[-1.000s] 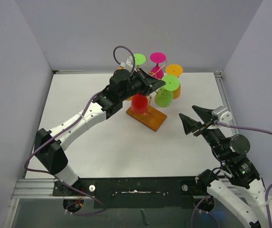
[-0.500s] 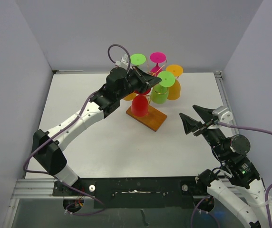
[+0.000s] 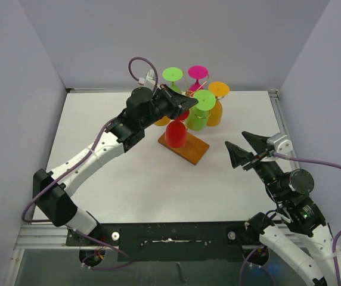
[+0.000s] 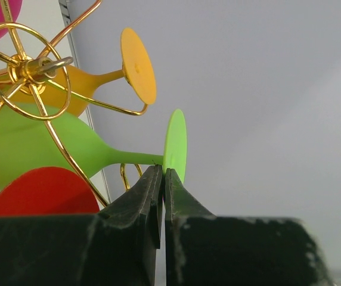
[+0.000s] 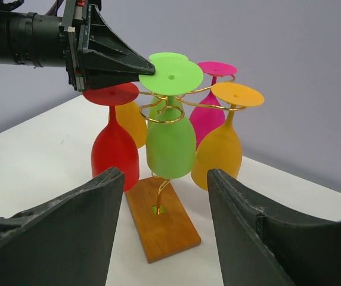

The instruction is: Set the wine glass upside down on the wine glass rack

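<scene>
The wine glass rack [image 3: 185, 149] is gold wire on a brown wooden base [image 5: 161, 226], and its hub [image 4: 27, 68] shows at the upper left of the left wrist view. A green wine glass [image 3: 195, 119] hangs upside down, its stem inside a gold scroll arm. My left gripper [image 3: 195, 103] is shut, its tips pinching the rim of that glass's flat foot [image 4: 175, 143] from the left. The same pinch on the foot [image 5: 170, 75] shows in the right wrist view. My right gripper [image 3: 242, 149] hovers open to the right of the rack with nothing between its fingers.
Other upside-down glasses hang on the rack: red [image 3: 175, 134] in front, orange [image 3: 217, 110] on the right, pink [image 3: 198, 71] and a second green one [image 3: 172, 74] behind. Grey walls enclose the white table [image 3: 129, 179] on three sides.
My left gripper has moved left and slightly back, carrying the green glass in closer to the rack's stem. The right arm has stayed still.
</scene>
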Controlling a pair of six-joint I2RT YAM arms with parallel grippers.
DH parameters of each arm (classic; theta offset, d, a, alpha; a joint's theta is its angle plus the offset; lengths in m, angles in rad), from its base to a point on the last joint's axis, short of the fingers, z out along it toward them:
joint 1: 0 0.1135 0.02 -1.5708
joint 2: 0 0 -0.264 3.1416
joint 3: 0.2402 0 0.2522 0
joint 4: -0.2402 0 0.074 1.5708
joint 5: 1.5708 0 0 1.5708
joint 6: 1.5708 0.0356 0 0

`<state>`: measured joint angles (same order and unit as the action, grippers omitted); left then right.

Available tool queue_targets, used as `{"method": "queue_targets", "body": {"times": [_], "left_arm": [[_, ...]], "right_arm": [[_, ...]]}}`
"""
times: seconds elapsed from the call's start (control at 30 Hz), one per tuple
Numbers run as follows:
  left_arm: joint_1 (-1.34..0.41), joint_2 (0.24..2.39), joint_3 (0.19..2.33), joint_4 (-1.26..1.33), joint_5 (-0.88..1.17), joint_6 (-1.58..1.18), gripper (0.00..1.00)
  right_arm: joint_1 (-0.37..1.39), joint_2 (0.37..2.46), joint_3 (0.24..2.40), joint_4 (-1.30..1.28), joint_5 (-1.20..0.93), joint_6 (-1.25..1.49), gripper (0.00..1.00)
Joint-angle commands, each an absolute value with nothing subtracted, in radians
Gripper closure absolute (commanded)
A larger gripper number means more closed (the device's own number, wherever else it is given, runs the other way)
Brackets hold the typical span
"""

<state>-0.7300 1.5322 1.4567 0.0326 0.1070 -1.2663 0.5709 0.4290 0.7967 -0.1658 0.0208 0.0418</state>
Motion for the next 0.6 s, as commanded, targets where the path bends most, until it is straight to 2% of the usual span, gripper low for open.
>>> {"method": "queue_targets", "body": {"times": [0.0, 0.57], "left_arm": [[-0.727, 1.468, 1.454, 0.056, 0.083, -1.236, 1.00], [-0.736, 1.411, 1.348, 0.106, 0.110, -1.268, 1.00]], "right_arm": [[0.577, 0.425, 0.798, -0.105, 0.043, 0.050, 0.41], [0.577, 0.443, 0.795, -0.079, 0.045, 0.060, 0.40]]}}
